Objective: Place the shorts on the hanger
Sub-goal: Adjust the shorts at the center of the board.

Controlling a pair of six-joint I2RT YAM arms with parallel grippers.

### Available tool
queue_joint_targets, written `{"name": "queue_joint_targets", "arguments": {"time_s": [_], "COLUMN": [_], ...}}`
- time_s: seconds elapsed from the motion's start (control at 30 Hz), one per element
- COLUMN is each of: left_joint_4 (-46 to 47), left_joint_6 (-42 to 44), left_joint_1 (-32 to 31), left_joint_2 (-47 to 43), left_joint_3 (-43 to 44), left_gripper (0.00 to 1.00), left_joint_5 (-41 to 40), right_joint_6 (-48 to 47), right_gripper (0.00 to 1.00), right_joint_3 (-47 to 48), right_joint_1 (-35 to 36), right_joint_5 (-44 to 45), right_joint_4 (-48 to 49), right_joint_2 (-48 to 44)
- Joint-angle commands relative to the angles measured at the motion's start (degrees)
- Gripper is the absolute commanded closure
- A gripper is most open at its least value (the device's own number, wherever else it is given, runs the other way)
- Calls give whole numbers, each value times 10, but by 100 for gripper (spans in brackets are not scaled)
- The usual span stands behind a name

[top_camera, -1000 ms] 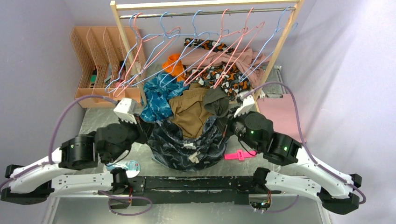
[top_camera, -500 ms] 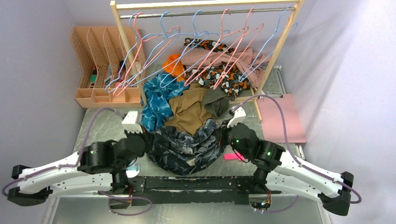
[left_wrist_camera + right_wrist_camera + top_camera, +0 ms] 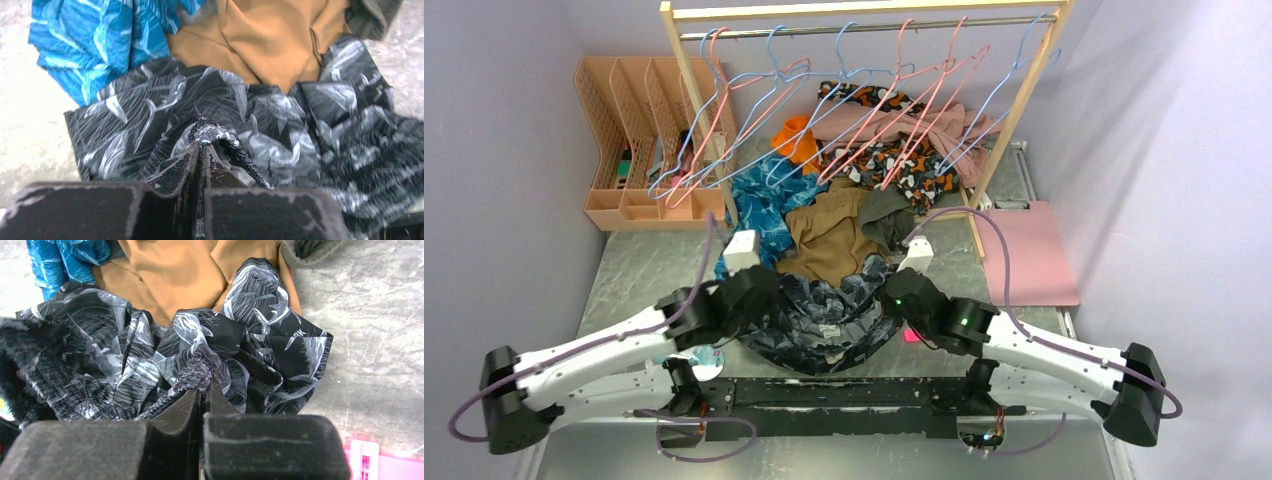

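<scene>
Both sets of jaws pinched shut on the shorts (image 3: pixel 824 318) waistband, one per side, presumably to stretch it open. Shorts bunched on surface (image 3: pixel 654 265) near bases, overlapping brown garment (image 3: pixel 829 235). Hanger (image 3: pixel 1001 92) far back on rack (image 3: pixel 864 10).

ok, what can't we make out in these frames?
- Top external: both end effector tips, hidden under the arms; only wrist views show left end effector and right end effector pinching the shorts.
- Left wrist: shorts' right side blurred.
- Right wrist: pink object cut off by the bottom edge.
- Top external: organizer contents too small.
</scene>
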Motion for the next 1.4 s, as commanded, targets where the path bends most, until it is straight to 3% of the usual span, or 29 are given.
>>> {"name": "queue_joint_targets", "arguments": {"time_s": [0.0,0.17,0.4,0.53,0.7,0.83,0.97,1.03,1.2,1.27,1.37], "left_joint_4": [115,127,63,47,58,76,51,36,14,-11,-57], "left_joint_6": [104,68,-17,-30,-42,-47,-38,-34,-21,-18,-34], "left_joint_1": [80,128,156,156,156,156,156,156,156,156,156], "left_joint_2": [82,72,-41,-88,-70,-35,-36,-49,-95,-107,-119], "left_joint_3": [41,-3,-98,-113,-135,-131,-107,-94,-69,-51,-15], "left_gripper": [93,93,93,93,90,75,41,32,16,3,1], "left_joint_5": [112,153,158,155,163,186,179,176,180,176,168], "right_joint_6": [-6,23,38,37,48,48,36,34,25,11,-8], "right_gripper": [100,100,100,100,100,99,74,60,40,34,29], "right_joint_3": [26,10,-52,-49,-62,-63,-54,-51,-32,-15,15], "right_joint_1": [-8,-53,-138,-141,-142,-141,-142,-142,-141,-141,-142], "right_joint_5": [31,3,-96,-108,-131,-151,-161,-163,-169,-178,-181], "right_joint_4": [31,6,36,47,69,67,45,37,23,6,-32], "right_joint_2": [22,63,39,45,67,62,41,28,7,2,-4]}}
